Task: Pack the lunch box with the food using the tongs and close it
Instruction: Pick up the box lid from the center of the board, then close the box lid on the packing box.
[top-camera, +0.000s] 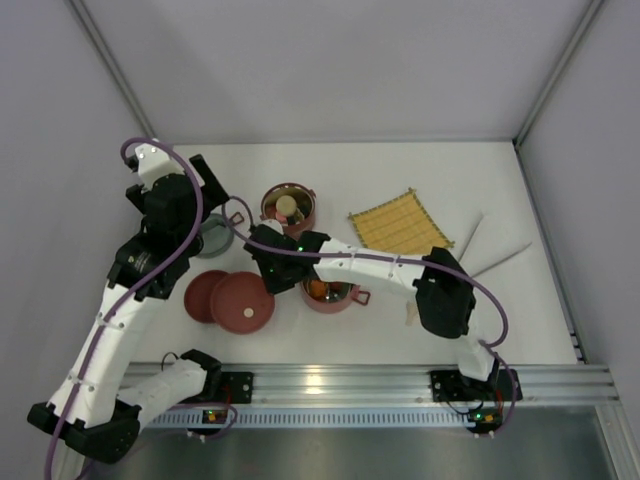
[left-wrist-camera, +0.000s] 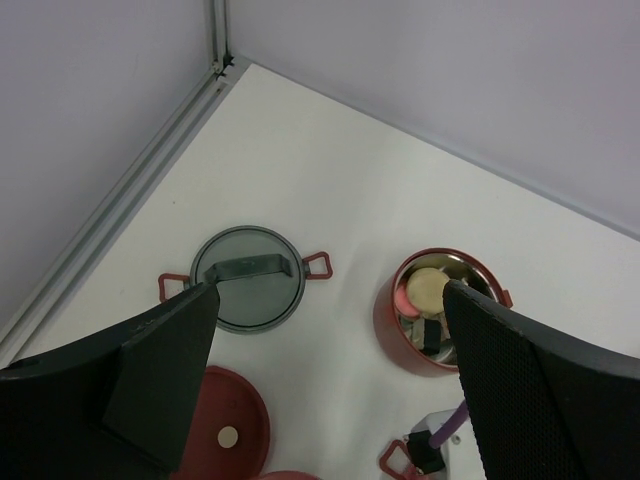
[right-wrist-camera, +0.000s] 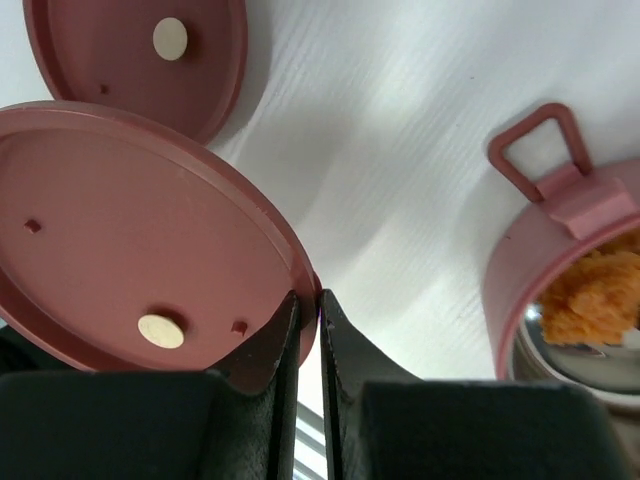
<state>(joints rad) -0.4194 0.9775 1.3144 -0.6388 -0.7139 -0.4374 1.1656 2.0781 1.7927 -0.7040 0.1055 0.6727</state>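
Right jaws are closed on the rim of one dark-red lid (right-wrist-camera: 130, 250), pinching its edge. A second dark-red lid (right-wrist-camera: 140, 60) lies just beside it on the surface (right-wrist-camera: 400, 150). The lunch box's near bowl (right-wrist-camera: 535, 260) sits beside the grip with an orange piece (right-wrist-camera: 590, 295) inside. Left jaws are wide open and hold nothing, hovering near the grey lid (left-wrist-camera: 247, 278), to the left of the far bowl (left-wrist-camera: 385, 330), which holds a cream piece (left-wrist-camera: 428, 288) and a pink piece (left-wrist-camera: 403, 297). Tongs (top-camera: 500, 259) lie beside the yellow mat (top-camera: 400, 225), well apart from both arms' jaws.
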